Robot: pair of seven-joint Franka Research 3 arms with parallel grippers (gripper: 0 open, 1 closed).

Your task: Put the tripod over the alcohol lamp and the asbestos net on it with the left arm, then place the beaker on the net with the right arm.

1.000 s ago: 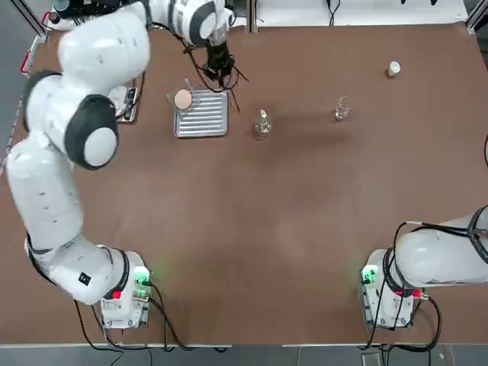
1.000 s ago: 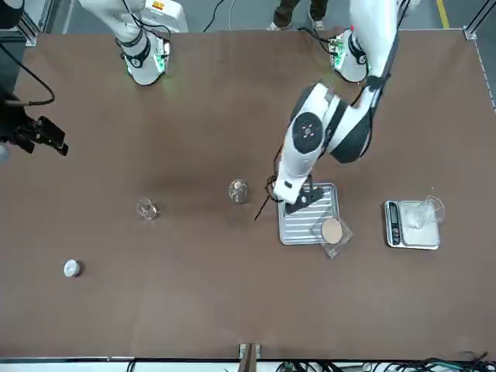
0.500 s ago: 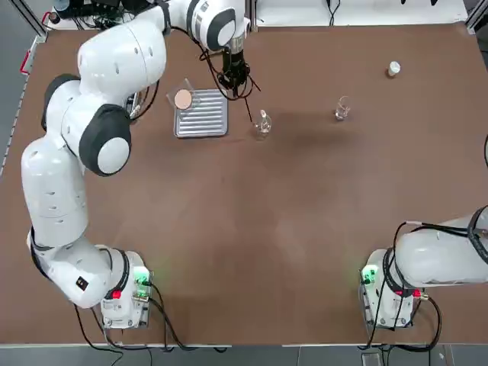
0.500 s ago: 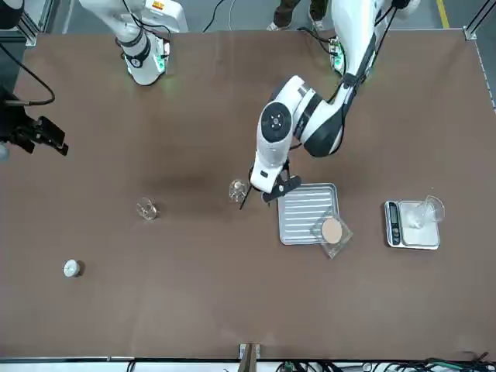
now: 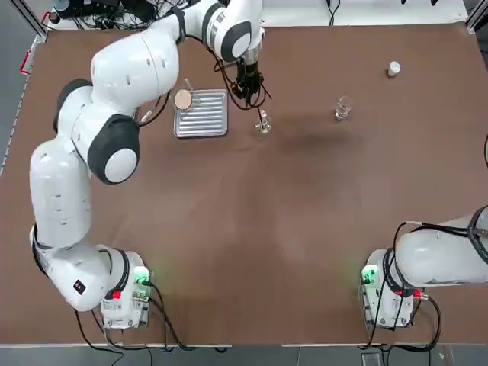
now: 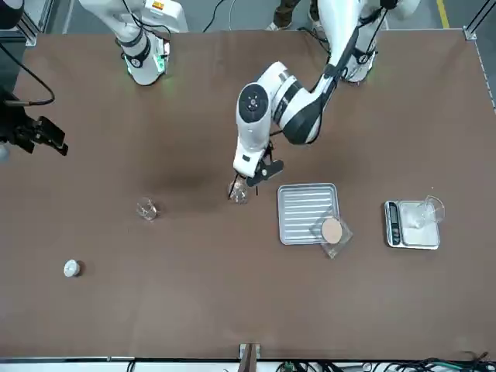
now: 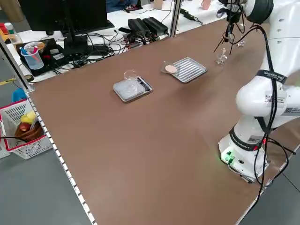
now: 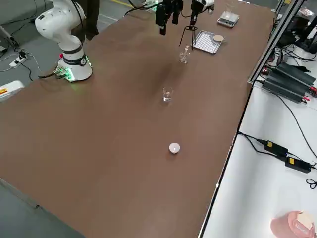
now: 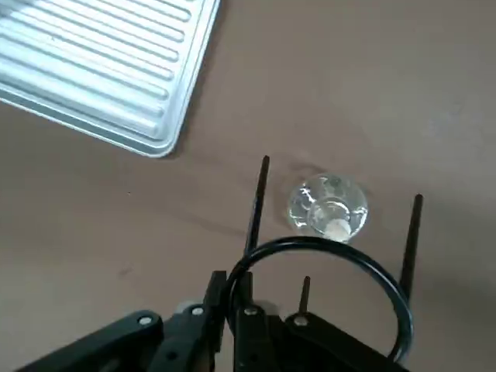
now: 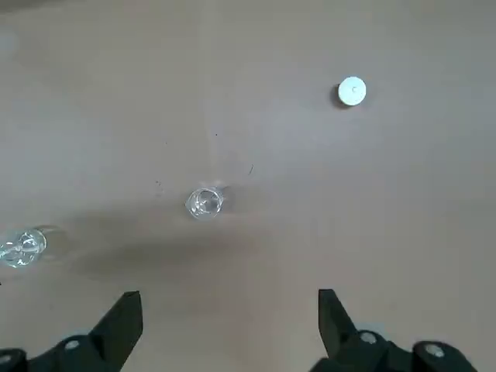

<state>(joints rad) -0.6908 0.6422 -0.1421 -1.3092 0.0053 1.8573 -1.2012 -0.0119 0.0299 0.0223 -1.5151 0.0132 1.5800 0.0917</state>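
left gripper: small black two-finger gripper (image 9: 244, 325) of the glossy white left arm (image 5: 114, 91), clenched on the ring of the thin black wire tripod (image 9: 325, 256); hangs above the table, close over the lamp
tripod: carried off the table, ring level, slim legs pointing down; in the left wrist view the lamp shows just past the ring, between two legs; not set down
alcohol lamp: tiny clear glass lamp with rounded body and pale wick top (image 5: 263, 122), upright on the brown table (image 5: 305, 229), near the tray's right edge in the top view
asbestos net: thin grey mesh square with round tan-pink centre disc (image 5: 184, 98), lying over the far left corner of the tray in the top view, part overhanging the rim
tray: ridged silver rectangular tray (image 5: 204, 114), flat on table, beside the lamp, apart from it
beaker: tiny clear straight-sided glass beaker (image 5: 342, 109), upright, well apart from the lamp toward the right arm's side
cap: small white cylinder (image 5: 393, 69), beyond the beaker near the far right corner
scale: white scale with a clear glass vessel on it (image 6: 415, 221), past the tray on the left arm's side
right gripper: black-and-silver gripper (image 10: 229, 329) of the white right arm (image 5: 442, 255), fingers spread wide, grasping nothing; parked high over its own side, beaker and cap in its wrist view
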